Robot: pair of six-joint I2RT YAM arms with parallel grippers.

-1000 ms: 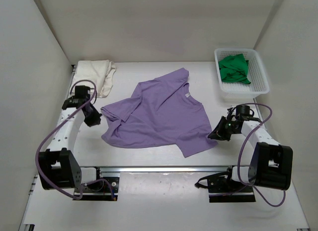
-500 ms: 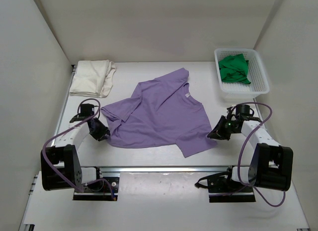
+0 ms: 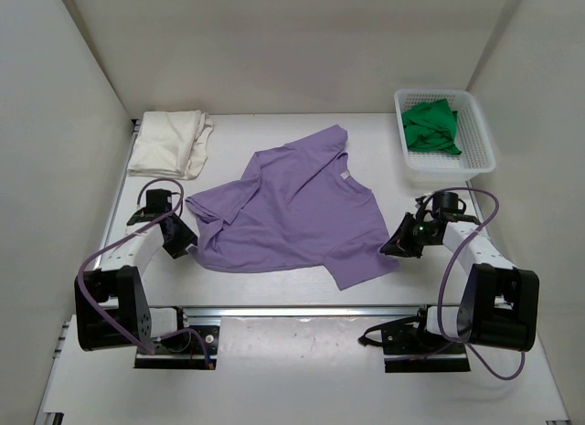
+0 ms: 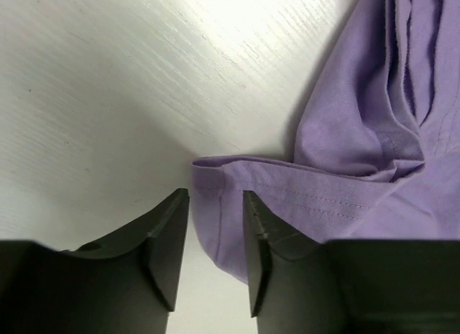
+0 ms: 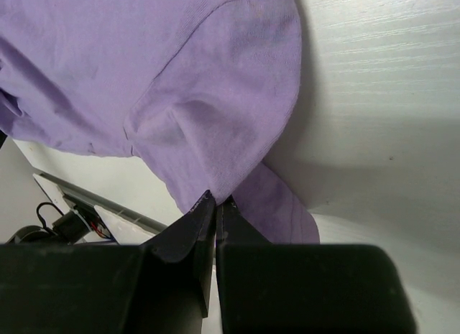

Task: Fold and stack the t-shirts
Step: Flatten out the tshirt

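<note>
Purple t-shirt [image 3: 292, 210]: get both grips before folding

It lies spread out in the middle of the table [image 3: 274, 132]. The right gripper [image 5: 215, 201] is pinched tight on its right edge. The left gripper [image 4: 215, 205] has its jaws apart, with a hem corner between them. Seat that hem deep, close firmly, then lift both sides evenly.

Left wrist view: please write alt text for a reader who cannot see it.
The open left gripper straddles a hem corner of the purple shirt. The shirt lies wrinkled on a white table.
</note>
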